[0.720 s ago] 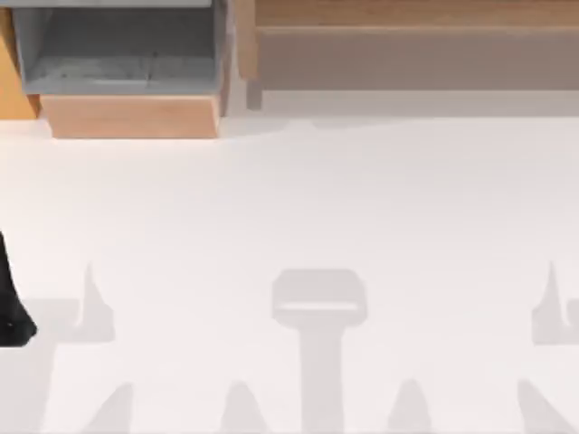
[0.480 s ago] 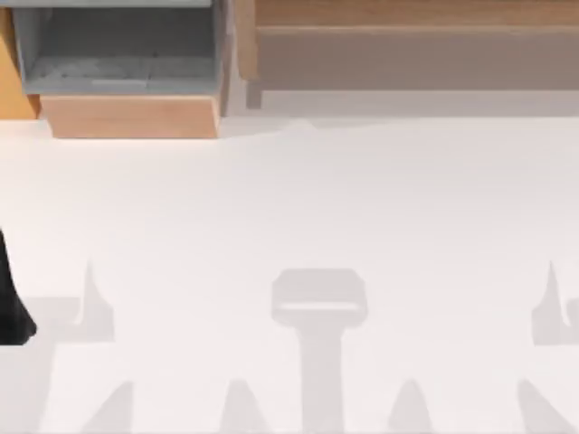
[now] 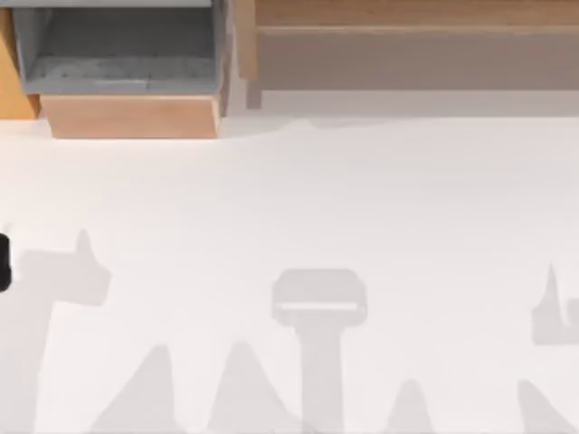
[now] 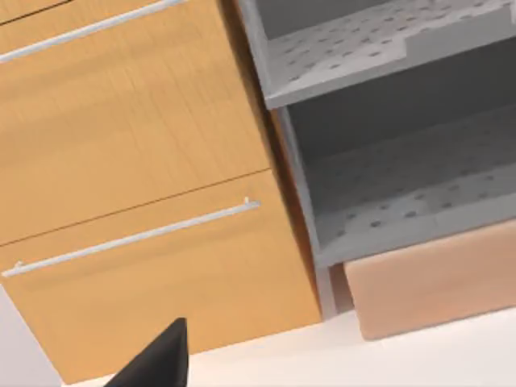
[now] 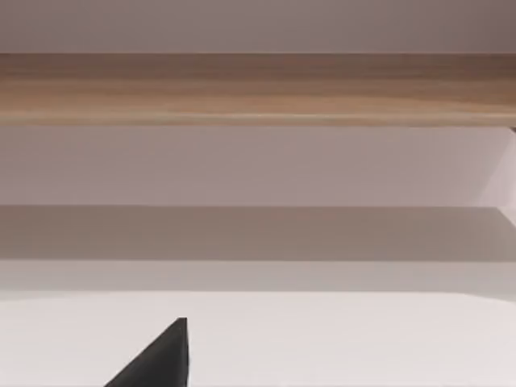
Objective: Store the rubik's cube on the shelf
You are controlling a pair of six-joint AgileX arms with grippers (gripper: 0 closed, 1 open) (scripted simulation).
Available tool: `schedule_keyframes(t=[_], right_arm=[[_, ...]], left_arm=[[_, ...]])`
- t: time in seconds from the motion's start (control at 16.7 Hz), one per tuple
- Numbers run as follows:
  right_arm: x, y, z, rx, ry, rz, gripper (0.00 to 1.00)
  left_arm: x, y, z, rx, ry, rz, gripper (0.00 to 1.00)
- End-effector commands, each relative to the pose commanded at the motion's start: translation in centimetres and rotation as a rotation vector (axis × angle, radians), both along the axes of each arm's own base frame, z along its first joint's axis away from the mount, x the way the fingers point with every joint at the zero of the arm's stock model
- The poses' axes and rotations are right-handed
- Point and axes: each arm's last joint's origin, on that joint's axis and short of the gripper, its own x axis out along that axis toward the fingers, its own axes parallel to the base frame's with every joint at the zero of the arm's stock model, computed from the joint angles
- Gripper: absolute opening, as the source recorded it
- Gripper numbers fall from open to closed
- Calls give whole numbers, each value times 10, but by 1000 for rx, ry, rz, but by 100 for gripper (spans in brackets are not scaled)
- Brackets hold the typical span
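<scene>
At the table's [image 3: 298, 199] far edge, the shelf [image 3: 416, 14] runs lengthwise left to right, cut off by the frame. Left arm [image 3: 3, 262] barely pokes in at the left edge; its gripper's opening, can't tell. Left wrist view faces cabinet drawers [image 4: 129, 161] and grey compartments [image 4: 403, 185].

The table [image 3: 298, 208] is plain white, crossed by pale grey shadows. The shelf [image 3: 416, 14] is light-brown wood grain over a grey-brown panel [image 3: 416, 59]. The box [image 3: 136, 116] has a tan wood front and grey speckled lining. The cabinet [image 4: 137, 161] is orange-tan wood with silver handles. The left arm [image 3: 4, 262] is black.
</scene>
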Motion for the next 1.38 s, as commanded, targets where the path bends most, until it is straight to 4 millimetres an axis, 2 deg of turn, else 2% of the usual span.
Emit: schedule_keyframes(t=[0.24, 0.48, 0.72, 0.96, 1.2, 1.38], right_arm=[[0, 0, 0, 0, 0, 0, 100], [0, 0, 0, 0, 0, 0, 100], [0, 0, 0, 0, 0, 0, 100], [0, 0, 0, 0, 0, 0, 100], [0, 0, 0, 0, 0, 0, 100], [0, 0, 0, 0, 0, 0, 100]], left_arm=[[50, 19, 20, 229, 29, -22, 100], [116, 50, 17, 480, 45, -52, 100], [180, 89, -14, 736, 40, -78, 100], [227, 125, -57, 978, 4, -86, 100], [254, 149, -93, 1172, -44, -74, 100], [263, 158, -108, 1252, -68, -63, 100]])
